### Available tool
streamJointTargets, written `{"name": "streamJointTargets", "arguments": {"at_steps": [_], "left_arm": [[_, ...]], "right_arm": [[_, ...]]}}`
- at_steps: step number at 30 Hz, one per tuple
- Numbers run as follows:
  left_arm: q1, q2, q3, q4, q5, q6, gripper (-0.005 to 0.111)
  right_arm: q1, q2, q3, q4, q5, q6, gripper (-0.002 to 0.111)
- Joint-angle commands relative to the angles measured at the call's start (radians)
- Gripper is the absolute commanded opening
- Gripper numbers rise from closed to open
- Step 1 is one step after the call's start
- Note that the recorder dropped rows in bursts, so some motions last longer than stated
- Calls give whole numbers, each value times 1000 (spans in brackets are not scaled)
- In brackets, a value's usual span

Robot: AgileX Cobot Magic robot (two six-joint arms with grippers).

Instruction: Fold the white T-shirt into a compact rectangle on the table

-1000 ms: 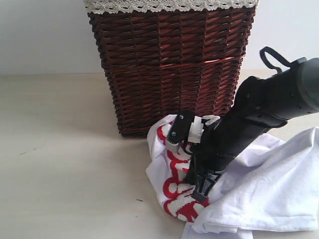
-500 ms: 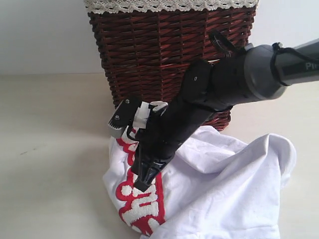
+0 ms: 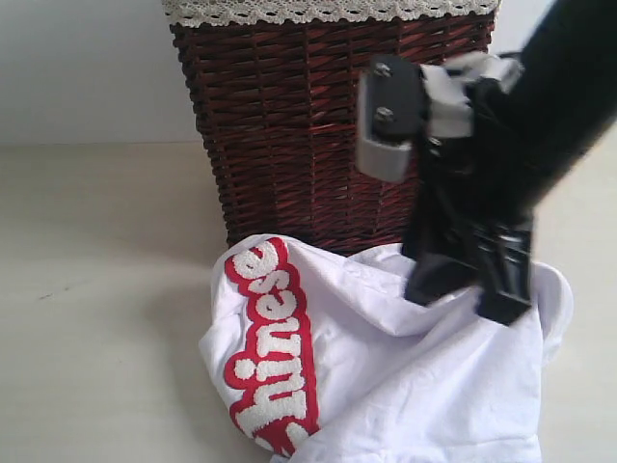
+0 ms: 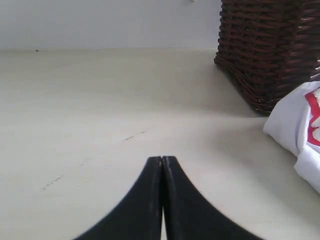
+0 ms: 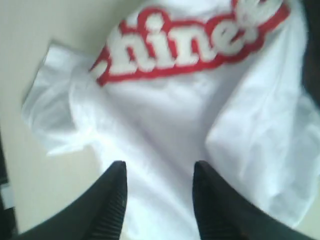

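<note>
Moving right gripper (image 3: 469, 289): jaws apart, nothing between them, high above the heap and blurred in the exterior view.
Left gripper (image 4: 162, 161): fingers pressed together, empty, well above bare table (image 3: 96, 289), well apart from the cloth.
White T-shirt (image 3: 415, 386): bunched in a soft mound on the table, at the foot of the wicker basket (image 3: 318, 125); whether it touches the weave, I cannot tell.
Lettering (image 3: 265, 357): red-outlined letters run down the mound's left flank, face up.
Stage, as I judge it: nothing is spread flat yet, so folding proper has not begun.
Risk, blind pinch: hem and sleeves are buried in the folds, so a grab at the middle likely takes several layers and lifts a lump.
Risk, basket: it stands close behind, so a pull toward it could snag the cloth on the wicker or knock the basket.
Risk, lone arm: with one gripper working and the other far off, the shirt may drag and twist instead of opening out.
</note>
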Motion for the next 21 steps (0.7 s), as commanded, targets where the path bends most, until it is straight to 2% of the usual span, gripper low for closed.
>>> {"name": "streamJointTargets", "arguments": {"at_steps": [1, 6, 9, 16, 21], "left_arm": [[-6, -5, 0, -7, -11, -6, 0], [-6, -5, 0, -7, -11, -6, 0], [-6, -5, 0, -7, -11, -6, 0], [-6, -5, 0, -7, -11, -6, 0], [-6, -5, 0, -7, -11, -6, 0]], "right_arm": [[-125, -41, 213, -20, 18, -6, 43], [-199, -41, 458, -142, -307, 13, 42], [-206, -41, 546, -160, -391, 30, 42], [-206, -41, 651, -157, -628, 32, 42], [-206, 2, 653, -110, -712, 32, 42]]}}
